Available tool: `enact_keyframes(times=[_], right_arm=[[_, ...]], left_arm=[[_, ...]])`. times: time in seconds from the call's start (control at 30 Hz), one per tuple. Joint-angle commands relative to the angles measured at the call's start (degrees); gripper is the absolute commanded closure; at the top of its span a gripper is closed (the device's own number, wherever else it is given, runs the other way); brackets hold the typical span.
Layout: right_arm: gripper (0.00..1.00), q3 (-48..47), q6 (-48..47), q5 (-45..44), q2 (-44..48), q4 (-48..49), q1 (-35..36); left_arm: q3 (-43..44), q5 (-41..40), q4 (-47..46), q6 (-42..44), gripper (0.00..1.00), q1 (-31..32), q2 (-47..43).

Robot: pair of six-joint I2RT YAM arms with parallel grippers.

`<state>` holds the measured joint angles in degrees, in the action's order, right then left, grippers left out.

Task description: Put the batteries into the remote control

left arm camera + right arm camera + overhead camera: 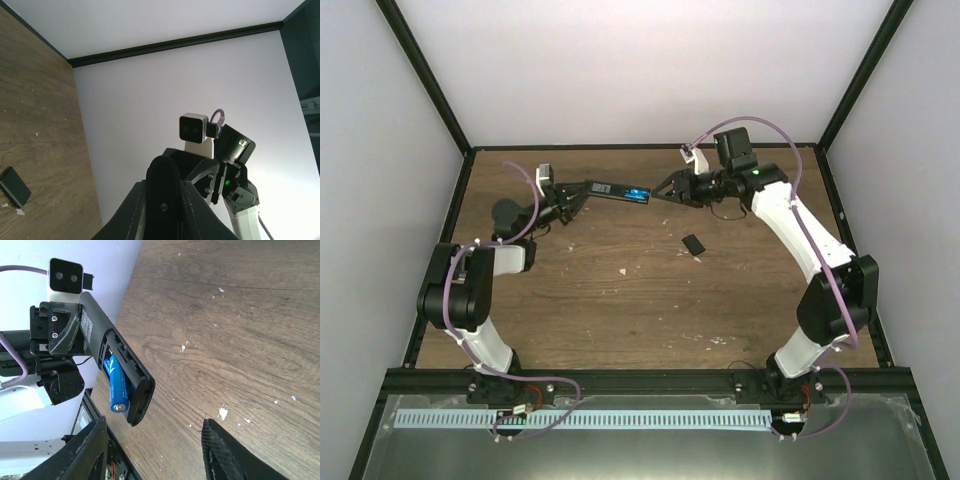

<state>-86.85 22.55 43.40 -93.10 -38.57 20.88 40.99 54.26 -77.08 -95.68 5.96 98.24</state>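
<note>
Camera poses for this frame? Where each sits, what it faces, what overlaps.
Top external: above and behind the bases, looking down at the table; both arms show whole.
Left wrist: on the left arm, facing the right arm's camera; left gripper at the bottom.
Right wrist: on the right arm, facing the remote and battery; right gripper open at the bottom.
Shared: top and left wrist both show the black cover.

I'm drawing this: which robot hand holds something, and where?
The left gripper holds the remote control by one end; the right gripper is open, holding nothing.
</note>
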Motion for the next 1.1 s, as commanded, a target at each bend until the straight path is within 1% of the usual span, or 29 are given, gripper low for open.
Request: enact_keyframes(times=[0.0,0.6,0.83,0.93,1.0,1.07], right_arm=[[0.56,-3.3,-1.2,-0.2,-1.0,0.0,0.5],[0.56,-4.8,-1.6,-1.1,-3.5,-0.4,1.7],[0.56,-4.8,-2.0,-2.4,-2.1,-1.3,1.6],[0.56,-2.9,-0.4,-0.7,-0.4,0.3,1.2],[0.56,-1.4,1.8,1.2,0.3,2.1,0.7],[0.56,-1.2,4.1,2.8,-0.3,1.9,0.5]], left_arm=[[-0.7,0.2,-0.8,1.4,1.0,0.2,-1.9],[0.0,0.7,-0.3,1.5,1.0,0.2,-1.6],[0.0,-0.2,-2.1,0.0,1.0,0.2,-0.6],[0.7,-0.5,-3.3,-0.7,1.0,0.2,0.2],[1.3,-0.1,-2.8,-0.4,1.0,0.2,0.2],[1.6,0.3,-2.3,-0.1,1.0,0.2,0.1]])
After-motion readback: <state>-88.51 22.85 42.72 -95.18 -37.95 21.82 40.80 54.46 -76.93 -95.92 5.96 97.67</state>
